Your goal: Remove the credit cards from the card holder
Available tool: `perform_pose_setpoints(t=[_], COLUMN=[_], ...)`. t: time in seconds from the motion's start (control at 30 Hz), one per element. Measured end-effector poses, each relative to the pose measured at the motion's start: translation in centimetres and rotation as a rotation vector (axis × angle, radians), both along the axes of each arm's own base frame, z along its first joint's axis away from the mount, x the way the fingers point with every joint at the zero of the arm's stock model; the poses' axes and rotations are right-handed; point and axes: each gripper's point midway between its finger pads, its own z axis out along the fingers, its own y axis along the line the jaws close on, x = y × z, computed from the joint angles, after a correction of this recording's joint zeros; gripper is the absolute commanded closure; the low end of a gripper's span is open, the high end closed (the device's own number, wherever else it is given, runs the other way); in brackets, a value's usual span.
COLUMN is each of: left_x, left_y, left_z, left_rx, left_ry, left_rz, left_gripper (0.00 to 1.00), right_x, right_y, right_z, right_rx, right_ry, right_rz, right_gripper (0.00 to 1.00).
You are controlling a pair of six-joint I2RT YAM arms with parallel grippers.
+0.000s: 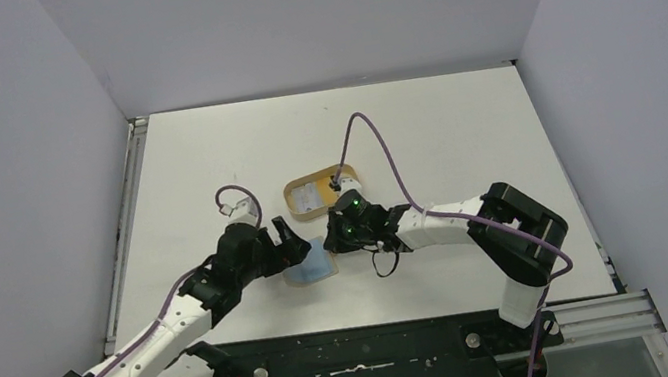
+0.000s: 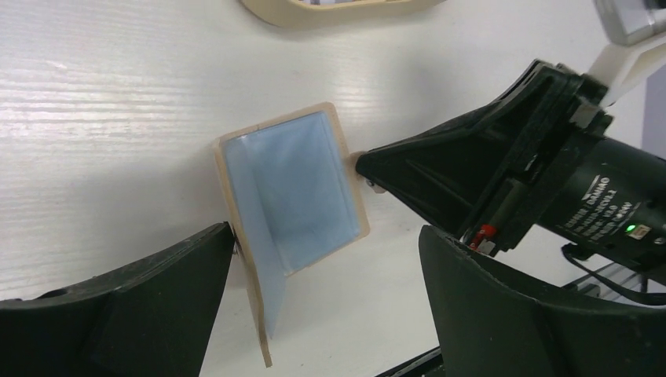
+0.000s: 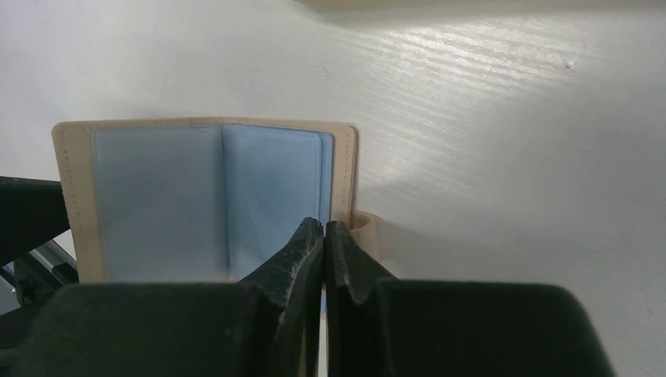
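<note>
1. Your card holder (image 2: 294, 184) lies open on the white table (image 1: 462, 128), between the two grippers; one leaf is flat on the surface and the other is tilted up toward the left wrist camera; pale blue faces fill both leaves, and you cannot tell from here whether that blue is card or pocket lining.
2. Your right gripper (image 3: 323, 229) has its jaws pressed together with nothing visible between them; the tips rest at the holder's right edge, just beside the short tan strap tab (image 3: 363, 228) that sticks out there.
3. Your left gripper (image 1: 289, 239) has its jaws spread wide and grips nothing; in the left wrist view its two black fingers (image 2: 118, 314) stand on either side of the holder, the raised leaf just beside the left one.
4. The oval tan tray (image 1: 294, 187) sits on the table just beyond the holder, apart from it; a pale flat item (image 1: 308, 196) lies inside it, too small to make out.
</note>
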Motion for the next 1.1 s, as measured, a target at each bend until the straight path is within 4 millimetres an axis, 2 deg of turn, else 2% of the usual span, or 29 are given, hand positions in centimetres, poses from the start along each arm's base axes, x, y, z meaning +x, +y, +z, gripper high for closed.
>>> perform_pose_setpoints(t=[0.3,0.4,0.77,0.97,1.1], left_x=[1.5,2.2,3.5,3.7,3.9], left_y=[-1.7,-2.5,-6.2,-7.4,-7.2], left_z=[2.5,2.7,-0.8,-0.5,-0.7], left_rx=[-0.135,-0.183,-0.294,-0.314,-0.301], left_ry=[-0.052,-0.053,0.05,0.049,0.046], left_rz=[0.039,0.052,0.05,0.036,0.057], left_gripper=[0.13,0.12,0.12,0.11,0.09], right_x=[0.0,0.0,0.3,-0.1,-0.4], right_y=[-0.9,-1.4,-2.8,-3.3,-3.6], right_z=[-0.8,-1.0,0.3,-0.2,0.1], right_rx=[0.005,0.007,0.035,0.026,0.032], right_ry=[0.017,0.022,0.011,0.022,0.017], right_rz=[-0.028,-0.04,-0.07,-0.071,-0.07], right_gripper=[1.0,1.0,1.0,1.0,1.0])
